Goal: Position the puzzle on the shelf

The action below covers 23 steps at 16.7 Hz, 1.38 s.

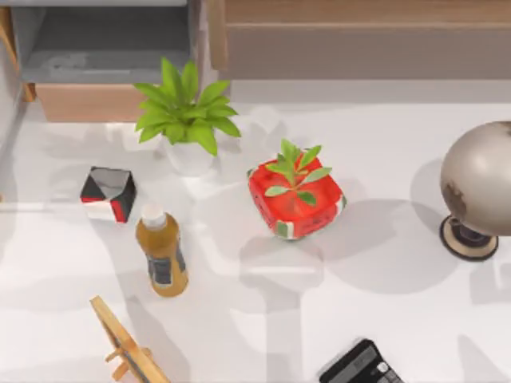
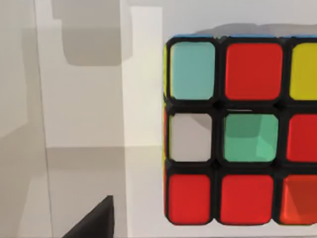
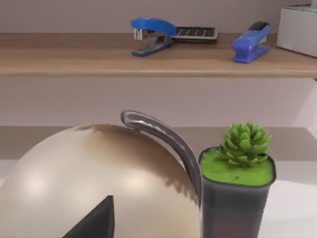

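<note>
- The puzzle [image 2: 233,134] lay right under the left wrist camera, resting on the white table [image 2: 89,129]. Nothing gripped it. I judged the task barely begun, with the grasp, the lift and the placing all left to do. Which part of the table the puzzle sat on could not be told.
- The left hand [image 2: 94,220] showed as no more than a dark wedge beside the puzzle and apart from it. Whether it stood wide or narrow could not be told. It held nothing that I could see.
- The right hand [image 3: 94,220], likewise a dark wedge of unknown opening, hung in front of the globe [image 1: 479,179] at the table's right edge, seemingly idle.
- Farther back, the red planter [image 1: 297,198] stood mid-table.
- Farthest, the shelf [image 1: 359,12] ran along the table's far edge toward the right corner. Two staplers already lay on its ledge, and bare wood remained for the puzzle.
</note>
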Each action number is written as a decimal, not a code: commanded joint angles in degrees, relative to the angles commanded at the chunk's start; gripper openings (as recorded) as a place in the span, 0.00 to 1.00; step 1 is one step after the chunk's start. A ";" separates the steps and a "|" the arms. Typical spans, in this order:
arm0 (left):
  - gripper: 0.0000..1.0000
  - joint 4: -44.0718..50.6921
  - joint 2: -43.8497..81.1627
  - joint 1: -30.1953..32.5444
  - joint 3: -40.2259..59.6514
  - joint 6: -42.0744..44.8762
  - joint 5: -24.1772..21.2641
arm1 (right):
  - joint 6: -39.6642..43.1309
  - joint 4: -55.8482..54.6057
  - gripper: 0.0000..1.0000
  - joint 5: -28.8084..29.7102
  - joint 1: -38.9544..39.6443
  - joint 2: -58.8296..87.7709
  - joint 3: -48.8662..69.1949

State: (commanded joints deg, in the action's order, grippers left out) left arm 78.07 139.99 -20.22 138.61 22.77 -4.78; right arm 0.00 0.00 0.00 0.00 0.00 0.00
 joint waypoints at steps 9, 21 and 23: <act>1.00 -5.02 0.32 0.31 -5.01 -0.47 0.24 | 0.00 0.00 1.00 0.00 0.00 0.00 0.00; 0.77 -9.57 4.50 0.84 -5.01 -0.80 0.09 | 0.00 0.00 1.00 0.00 0.00 0.00 0.00; 0.62 -9.57 4.50 0.84 -5.01 -0.80 0.09 | 0.00 0.00 1.00 0.00 0.00 0.00 0.00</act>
State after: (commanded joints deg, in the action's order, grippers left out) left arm 68.50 144.49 -19.38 133.60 21.98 -4.69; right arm 0.00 0.00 0.00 0.00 0.00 0.00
